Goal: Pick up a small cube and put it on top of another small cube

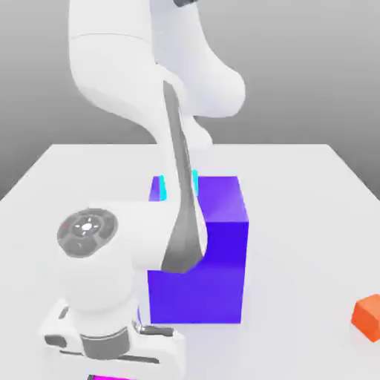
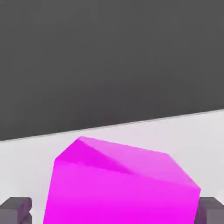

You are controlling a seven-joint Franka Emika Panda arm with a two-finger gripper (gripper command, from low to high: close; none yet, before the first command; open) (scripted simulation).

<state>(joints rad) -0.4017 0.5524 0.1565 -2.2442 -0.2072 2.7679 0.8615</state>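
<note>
The small cube [image 2: 118, 183] is bright magenta-pink and sits on the white table, turned slightly askew. My gripper [image 2: 113, 211] is open and straddles it, with one dark fingertip [image 2: 15, 210] on each side of the cube and a small gap showing at one side. In the exterior view my white hand [image 1: 111, 345] hangs low at the front on the exterior view's left, and a sliver of the magenta cube [image 1: 104, 377] peeks out beneath it. A small orange cube [image 1: 367, 315] lies at the front on the exterior view's right.
A big blue-violet block [image 1: 219, 252] stands mid-table, just behind my hand and partly hidden by the arm. Something cyan [image 1: 194, 178] shows behind the arm near the block's far corner. The white table [image 1: 297, 193] stretches to the exterior view's right.
</note>
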